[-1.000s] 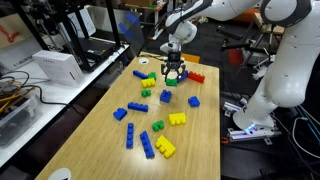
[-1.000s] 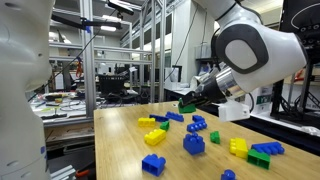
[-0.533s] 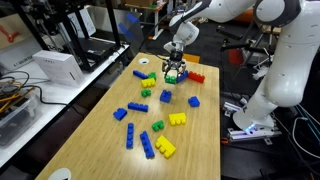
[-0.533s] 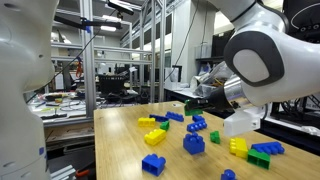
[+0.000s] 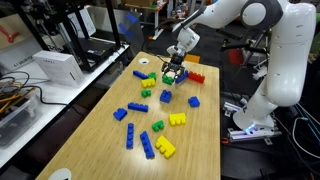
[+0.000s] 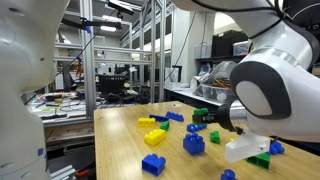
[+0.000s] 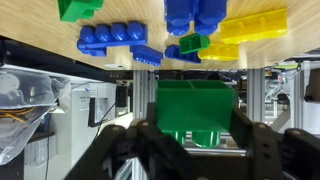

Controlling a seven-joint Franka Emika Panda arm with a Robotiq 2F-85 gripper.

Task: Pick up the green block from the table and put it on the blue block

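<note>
My gripper (image 7: pixel 188 150) is shut on the green block (image 7: pixel 195 105), a small bright green brick held between both jaws above the table. In an exterior view the gripper (image 5: pixel 172 72) hangs over the far end of the table with the green block (image 5: pixel 172 76) in it. The blue block (image 5: pixel 166 97), short and squarish, lies on the table a little nearer than the gripper. In the wrist view a chunky blue brick (image 7: pixel 195 14) shows at the top. In an exterior view the arm hides most of the gripper.
Several loose blue, yellow and green bricks lie across the wooden table (image 5: pixel 100 130). A red brick and a blue brick (image 5: pixel 195 76) lie beside the gripper, a yellow brick (image 5: pixel 177 119) mid-table. A white box (image 5: pixel 55 66) stands off the table's edge. A yellow brick (image 6: pixel 154 137) lies near the camera.
The arm has swung and now fills more of one exterior view. The gripper has stayed over the far end of the table, still shut on the green block.
</note>
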